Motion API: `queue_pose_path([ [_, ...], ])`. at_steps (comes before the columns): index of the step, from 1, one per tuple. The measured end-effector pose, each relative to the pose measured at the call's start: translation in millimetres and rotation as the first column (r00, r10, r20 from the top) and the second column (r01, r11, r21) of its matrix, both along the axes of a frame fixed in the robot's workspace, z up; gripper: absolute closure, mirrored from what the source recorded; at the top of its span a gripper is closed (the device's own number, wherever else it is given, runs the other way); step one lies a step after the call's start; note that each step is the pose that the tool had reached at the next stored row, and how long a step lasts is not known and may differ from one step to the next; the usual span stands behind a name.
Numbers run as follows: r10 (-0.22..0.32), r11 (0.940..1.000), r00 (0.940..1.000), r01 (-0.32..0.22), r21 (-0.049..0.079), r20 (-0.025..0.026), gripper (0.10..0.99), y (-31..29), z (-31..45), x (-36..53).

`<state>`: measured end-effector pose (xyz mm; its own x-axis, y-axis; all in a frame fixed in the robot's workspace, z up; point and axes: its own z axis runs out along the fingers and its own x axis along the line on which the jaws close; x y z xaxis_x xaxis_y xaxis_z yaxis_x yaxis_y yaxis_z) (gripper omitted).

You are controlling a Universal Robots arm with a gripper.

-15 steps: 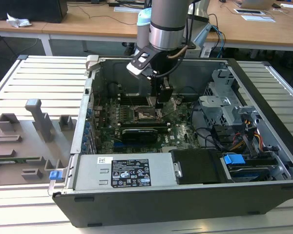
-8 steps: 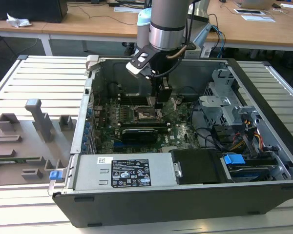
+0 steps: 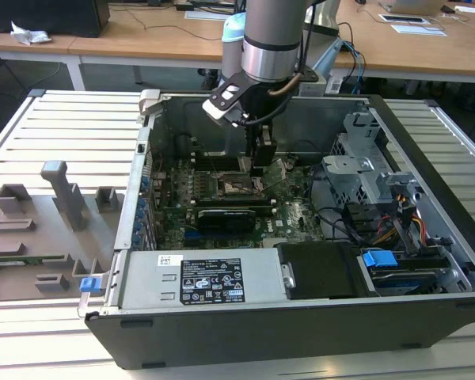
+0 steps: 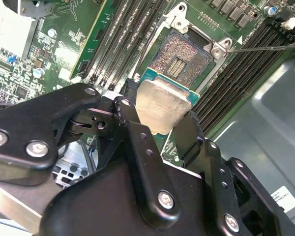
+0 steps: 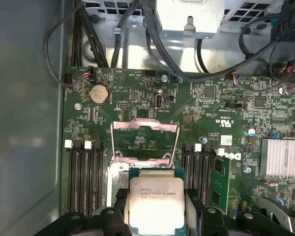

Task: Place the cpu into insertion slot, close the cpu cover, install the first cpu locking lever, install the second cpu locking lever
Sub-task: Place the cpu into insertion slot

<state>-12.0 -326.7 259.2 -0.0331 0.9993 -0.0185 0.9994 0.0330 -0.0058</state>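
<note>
Cpu [image 4: 162, 105]: silver-topped square chip with a green rim, being gripped at two opposite edges by the black fingers [image 4: 189, 132] of the gripper [image 4: 160, 115], which is clamping shut on it; in the first wrist view the cpu [image 5: 155, 196] is sitting between the same fingers [image 5: 120, 209] of the gripper [image 5: 156, 206]. Slot [image 4: 182, 56]: lying open with its dark pin field bare, the cpu hanging over its near edge and not seated in it. Cover [image 5: 145, 123]: silver frame standing swung up off the slot. Lever [image 4: 265, 47]: thin wire rod sticking out from a slot corner. Memory slots [image 4: 123, 39]: running along both sides of the slot. Exterior view: arm [image 3: 273, 39] reaching down into the open case [image 3: 301, 336], gripper [image 3: 257, 162] hanging over the motherboard [image 3: 293, 214] just above the slot [image 3: 236, 186]; black graphics card [image 3: 233, 215] sitting just beside the slot; grey tray [image 3: 32, 237] lying outside the case at the exterior view's left.
</note>
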Motion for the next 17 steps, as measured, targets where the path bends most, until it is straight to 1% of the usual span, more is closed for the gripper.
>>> queue_pose_path([
  [8, -0.043, 0.9991, 0.9991, 0.043, -0.001, 0.0000, 0.545, 0.0, -0.3, 0.0],
  [17, -0.092, 0.9957, 0.9957, 0.092, -0.005, 0.0003, 0.545, 0.0, -0.7, 0.0],
])
